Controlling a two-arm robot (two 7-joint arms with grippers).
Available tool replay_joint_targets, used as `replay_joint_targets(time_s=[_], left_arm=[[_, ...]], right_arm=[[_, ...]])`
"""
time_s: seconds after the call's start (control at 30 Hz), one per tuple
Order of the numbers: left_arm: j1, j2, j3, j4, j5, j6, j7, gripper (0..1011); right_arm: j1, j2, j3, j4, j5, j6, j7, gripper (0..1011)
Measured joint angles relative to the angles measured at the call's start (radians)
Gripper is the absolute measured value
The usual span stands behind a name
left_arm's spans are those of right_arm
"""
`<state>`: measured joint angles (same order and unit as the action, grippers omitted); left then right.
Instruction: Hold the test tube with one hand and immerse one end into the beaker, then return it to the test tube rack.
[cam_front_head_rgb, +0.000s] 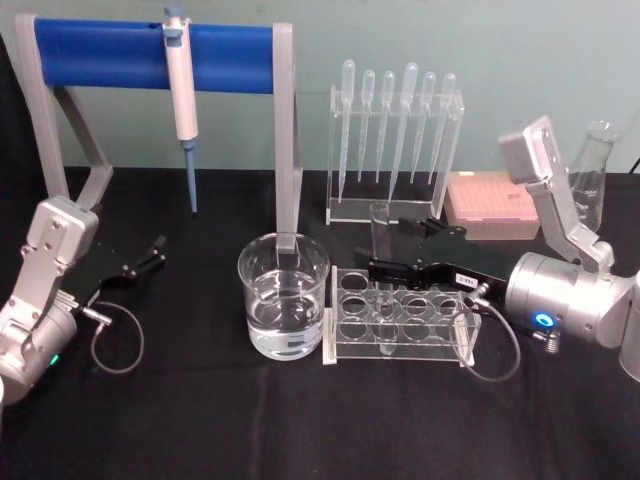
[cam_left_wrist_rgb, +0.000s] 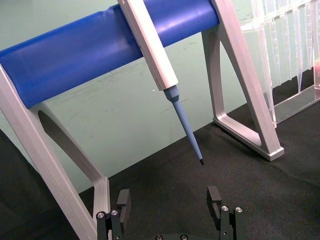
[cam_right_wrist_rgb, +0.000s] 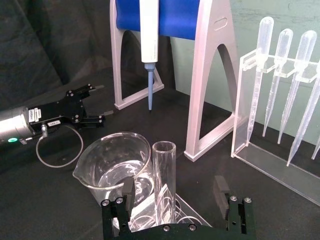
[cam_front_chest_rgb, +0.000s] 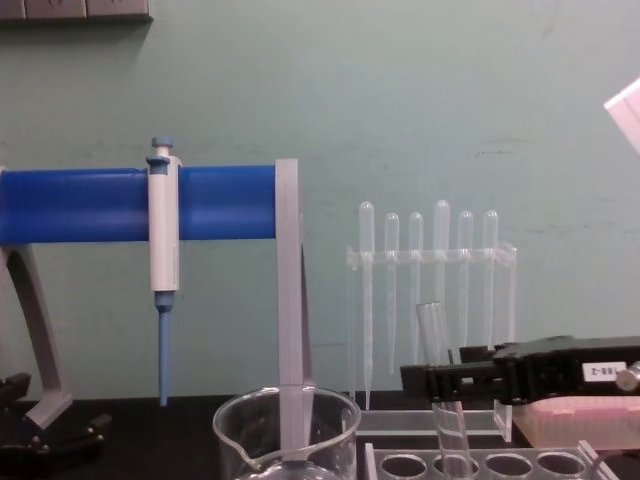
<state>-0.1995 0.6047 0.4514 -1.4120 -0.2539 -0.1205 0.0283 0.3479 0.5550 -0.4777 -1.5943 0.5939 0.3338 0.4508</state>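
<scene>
Reference: I took the beaker as my marker. It stood on the black counter, with clear liquid about halfway up.
Rack: the test tube rack sat just beside the beaker on the robot's right. I could not tell whether the two touched.
Tube: and there it was, the test tube, standing in the rack in a hole near the beaker end, open rim up. On the chest camera it leaned a little, rim tipped toward the beaker.
Right arm: the right claw reached in from the side away from the beaker, level with the tube's upper half, above the rack.
Right grip: released. I saw the fingers spread with the tube between them, nearer one finger than the other, and a plain gap on the wider side.
Left arm: the left claw lay well apart from the beaker, on the side opposite the rack, low over the counter.
Left grip: released too, fingers apart with nothing between them.
Behind the beaker: one grey leg of the stand rose just behind it. A white-and-blue pipette hung tip down from the blue bar.
Farther back: plastic pipettes hung bulbs up in a clear holder, behind the rack.
Far side: a pink box and a flask sat beyond the rack, away from the beaker.
</scene>
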Motion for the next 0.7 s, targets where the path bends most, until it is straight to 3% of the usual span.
replay_joint_targets(time_s=[0.23,0.7], left_arm=[[0.0,0.0,0.0,0.0,0.0,0.0,0.0,1000],[0.0,0.0,0.0,0.0,0.0,0.0,0.0,1000]], right_arm=[[0.028,-0.014,-0.017,0.028,0.006,0.005,0.0,885],[0.023,-0.004,-0.025,-0.007,0.018,0.007,-0.015,449]])
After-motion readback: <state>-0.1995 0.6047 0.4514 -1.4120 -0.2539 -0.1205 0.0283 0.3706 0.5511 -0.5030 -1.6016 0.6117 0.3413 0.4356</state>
